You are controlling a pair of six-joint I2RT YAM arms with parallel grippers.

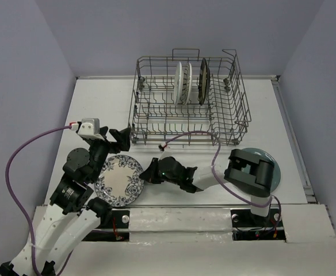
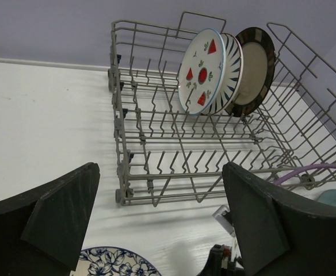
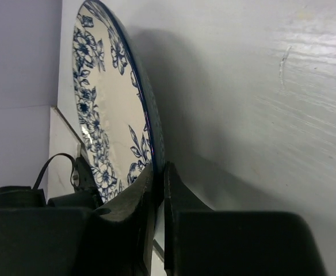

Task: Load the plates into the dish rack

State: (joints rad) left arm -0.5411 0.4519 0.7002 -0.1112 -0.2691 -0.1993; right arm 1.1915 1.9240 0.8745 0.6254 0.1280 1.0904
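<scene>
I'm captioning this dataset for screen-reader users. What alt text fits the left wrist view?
A wire dish rack on a white table holds three plates on edge toward its back: red-fruit plate, striped plate, dark-rimmed plate. The left gripper, open, frames the foreground above a blue floral plate.

No readable text, labels, brands or numbers on anything in view.
</scene>
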